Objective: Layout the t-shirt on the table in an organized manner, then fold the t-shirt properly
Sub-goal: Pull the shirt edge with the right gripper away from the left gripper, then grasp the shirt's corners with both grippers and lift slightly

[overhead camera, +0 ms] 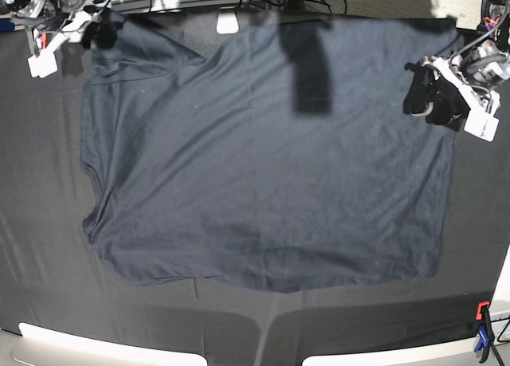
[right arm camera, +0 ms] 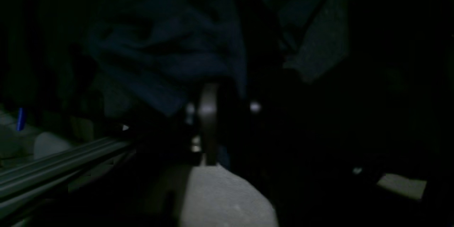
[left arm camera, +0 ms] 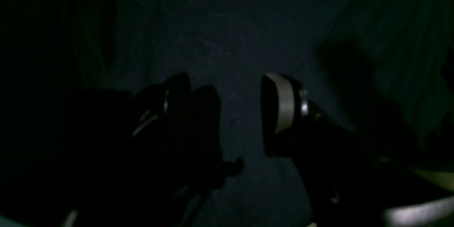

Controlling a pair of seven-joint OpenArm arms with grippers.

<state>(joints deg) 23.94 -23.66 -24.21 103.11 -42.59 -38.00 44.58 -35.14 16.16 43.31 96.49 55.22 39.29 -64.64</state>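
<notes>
Base view, L to R: right gripper (overhead camera: 102, 33) is sitting at the far-left corner of the t-shirt (overhead camera: 263, 159), right on the cloth edge near the table (overhead camera: 40, 222) back edge. In the right wrist view the gripper (right arm camera: 221, 108) is very dark; the two fingers are standing close together with only a narrow gap, and bunched navy fabric (right arm camera: 159, 53) is lying just above and behind them. Looks like cloth is running into that gap, but too dim to be sure, so can't tell if it is actually gripping the shirt. T-shirt is lying spread over the middle of the table, mostly flat w/ soft wrinkles, near hem wavy, left side edge curving in, far-left corner rumpled. A dark rectangular shadow is falling on the shirt near its far edge, centre. Left gripper (overhead camera: 434, 101) is hovering over the shirt's far-right corner area. Left wrist view: its gripper (left arm camera: 230, 113) is standing part open, one finger (left arm camera: 283, 103) showing a pale pad, the other finger (left arm camera: 177, 106) nearly lost in shadow; nothing between them, only flat dark shirt fabric (left arm camera: 227, 35) below. The tips are not touching the cloth. An orange-and-blue clamp (overhead camera: 481, 330) is sitting at the table's near-right edge.
</notes>
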